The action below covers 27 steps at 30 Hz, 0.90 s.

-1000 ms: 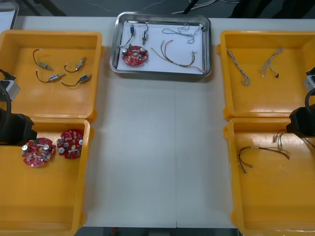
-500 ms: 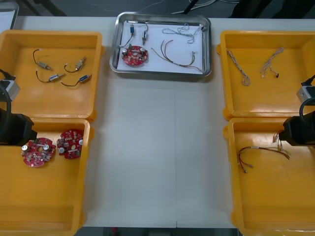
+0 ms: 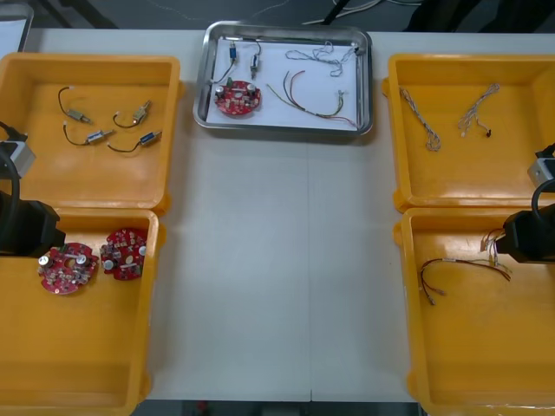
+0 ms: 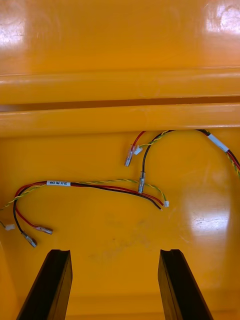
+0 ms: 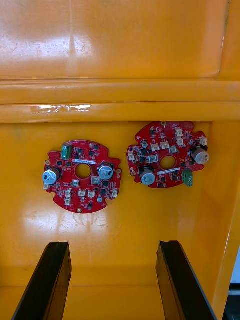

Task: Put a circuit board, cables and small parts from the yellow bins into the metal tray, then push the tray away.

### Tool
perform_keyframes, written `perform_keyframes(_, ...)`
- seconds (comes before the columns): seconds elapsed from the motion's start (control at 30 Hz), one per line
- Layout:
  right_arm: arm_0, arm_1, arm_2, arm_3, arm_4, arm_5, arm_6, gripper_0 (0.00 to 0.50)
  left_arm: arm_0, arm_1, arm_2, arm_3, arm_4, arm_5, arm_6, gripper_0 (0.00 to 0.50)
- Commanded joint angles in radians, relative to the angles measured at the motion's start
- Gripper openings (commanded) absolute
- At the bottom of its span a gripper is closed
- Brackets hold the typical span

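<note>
The metal tray (image 3: 375, 82) stands at the table's far middle. In it lie a red circuit board (image 3: 238, 97), small metal parts (image 3: 244, 59), a red and yellow cable (image 3: 314, 102) and a blue and white cable (image 3: 323, 55). My right gripper (image 4: 114, 255) is open above the near right bin (image 3: 473, 381), just short of red and yellow cables (image 4: 90, 187). Nothing sits between its fingers. My left gripper (image 5: 112, 245) is open over the near left bin (image 3: 78, 364), short of two red circuit boards (image 5: 82, 175).
The far left bin (image 3: 35, 173) holds several small metal parts (image 3: 108, 126) with black leads. The far right bin (image 3: 434, 186) holds two blue and white cables (image 3: 422, 121). A bare strip of table runs between the bins, in front of the tray.
My right arm has drifted a little toward the table's near edge over the near right bin. The left arm and the tray's contents have not moved.
</note>
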Motion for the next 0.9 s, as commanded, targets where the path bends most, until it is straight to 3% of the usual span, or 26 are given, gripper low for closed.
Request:
perform_keyframes(0.03, 0.014, 0.010, -0.052, -0.015, 0.001, 0.015, 0.013, 0.500, 0.015, 0.044, 0.026, -0.022, 0.006, 0.008, -0.070, 0.500)
perform_keyframes(0.9, 0.014, 0.010, -0.052, -0.015, 0.001, 0.015, 0.013, 0.500, 0.015, 0.044, 0.026, -0.022, 0.006, 0.008, -0.070, 0.500)
